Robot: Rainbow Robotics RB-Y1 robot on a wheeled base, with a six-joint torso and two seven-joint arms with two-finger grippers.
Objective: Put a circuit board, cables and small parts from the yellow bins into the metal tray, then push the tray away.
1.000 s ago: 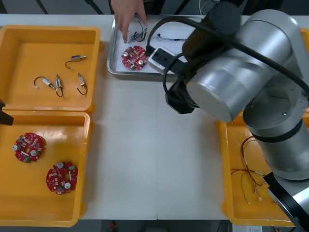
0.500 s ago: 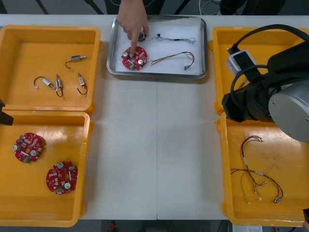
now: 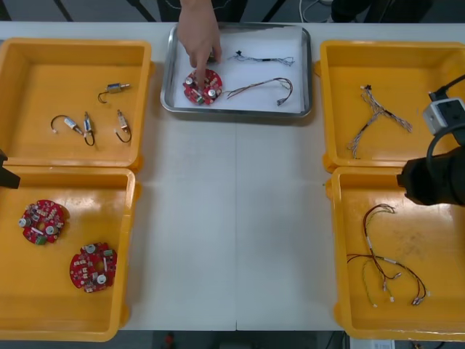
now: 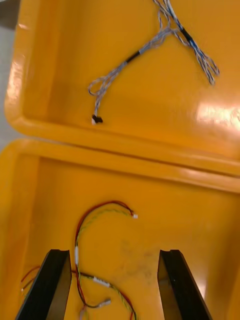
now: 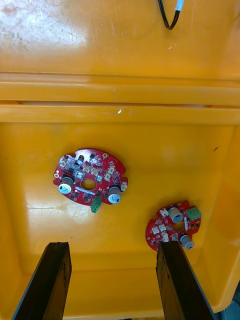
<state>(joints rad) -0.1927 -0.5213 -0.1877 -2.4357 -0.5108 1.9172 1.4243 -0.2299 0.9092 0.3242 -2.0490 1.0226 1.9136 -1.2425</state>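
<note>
Right gripper [image 4: 112,260], fingers spread and empty, is retreating from the loaded metal tray [image 3: 309,73] to a yellow bin [image 3: 436,247] while a person's hand [image 3: 197,33] is touching the trayed circuit board [image 3: 204,87].

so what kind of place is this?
Probably an electronics kitting bench: yellow bins of circuit boards and cables flank a metal tray; left gripper hangs over boards, right gripper over cables.

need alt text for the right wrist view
The right claw, open and empty, hangs over a yellow bin holding a red and yellow cable. Past its rim, the next yellow bin holds a twisted blue and white cable.
</note>
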